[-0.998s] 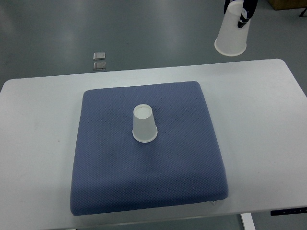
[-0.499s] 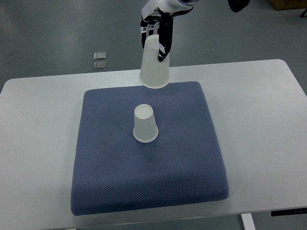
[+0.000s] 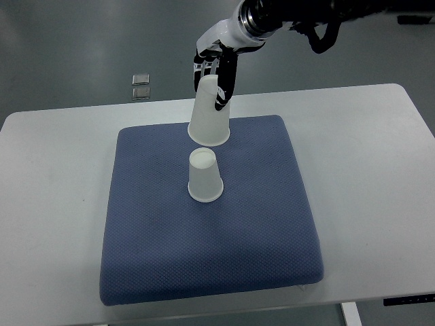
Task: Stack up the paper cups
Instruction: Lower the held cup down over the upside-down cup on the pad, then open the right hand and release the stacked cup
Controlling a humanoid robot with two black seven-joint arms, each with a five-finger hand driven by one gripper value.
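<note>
Since half a second ago the held cup (image 3: pixel 209 117) has come lower and a little leftward, its rim now just above and behind the standing cup (image 3: pixel 204 176). There are two paper cups, both upside down with the mouth downward. The standing one sits near the middle of the single blue pad (image 3: pixel 211 224) on the white table (image 3: pixel 47 197), its long axis upright. The held one hangs in the upper middle of the frame, its long axis slightly tilted, top leaning right. The right hand (image 3: pixel 216 71), its arm entering from the upper right, pinches that cup's closed end between its fingers (image 3: pixel 225 85). Two small metal squares (image 3: pixel 141 87) lie on the floor at upper left.
</note>
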